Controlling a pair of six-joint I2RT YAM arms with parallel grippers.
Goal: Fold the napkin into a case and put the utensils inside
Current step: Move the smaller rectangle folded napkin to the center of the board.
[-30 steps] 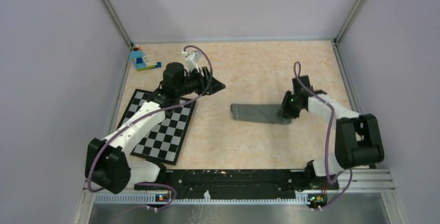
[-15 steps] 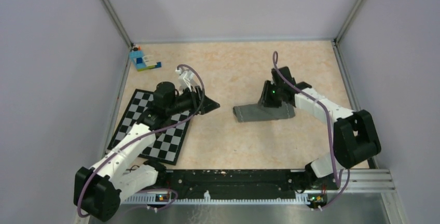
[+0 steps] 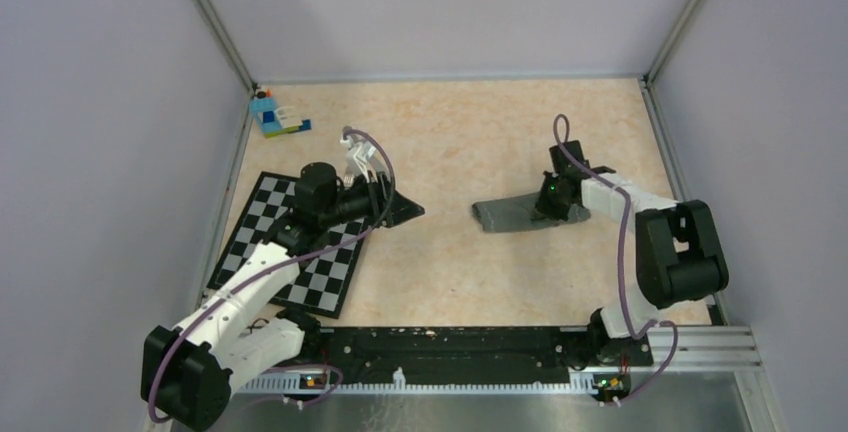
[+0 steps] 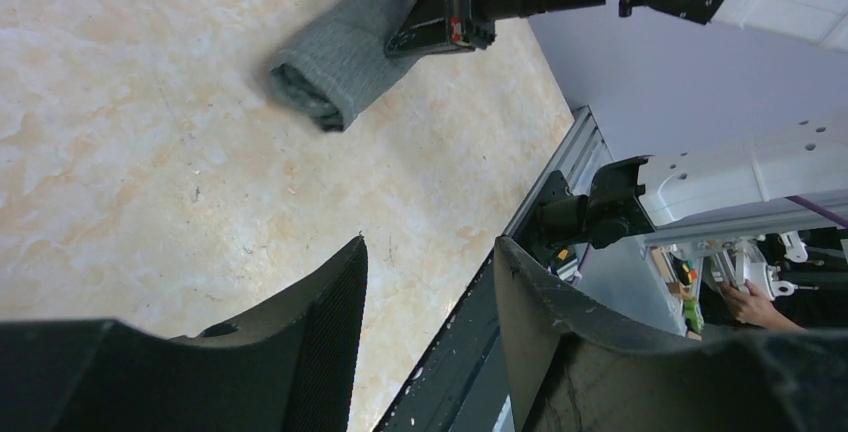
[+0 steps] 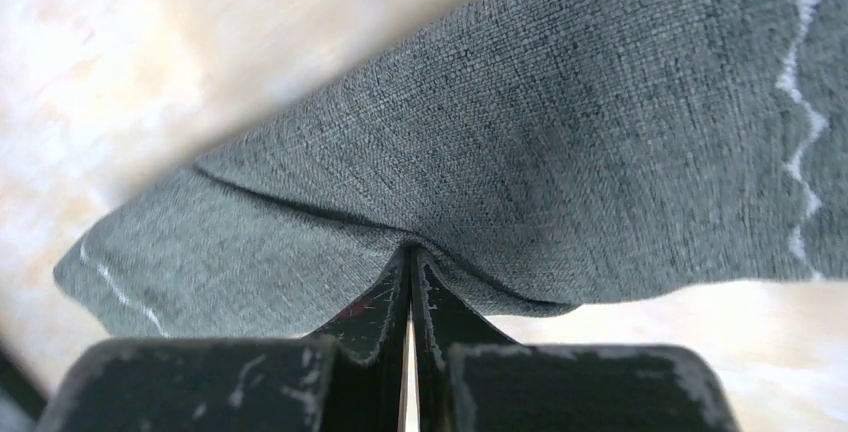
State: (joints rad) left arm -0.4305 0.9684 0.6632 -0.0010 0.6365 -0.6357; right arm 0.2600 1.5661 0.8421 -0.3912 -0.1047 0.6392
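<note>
The napkin is a dark grey cloth folded into a narrow strip, the case, right of the table's middle. It also shows in the left wrist view with a rolled open end, and fills the right wrist view. My right gripper is shut on the strip's right part, pinching a crease of cloth. My left gripper is open and empty, above bare table left of the strip. A fork's tines show beside my left gripper.
A black-and-white checkered mat lies at the left under my left arm. A blue toy-brick block stands in the far left corner. The black base rail runs along the near edge. Walls close in three sides.
My right gripper shut on the strip's right part and drew the strip to the right. My left arm pulled back toward the near side and now holds still.
</note>
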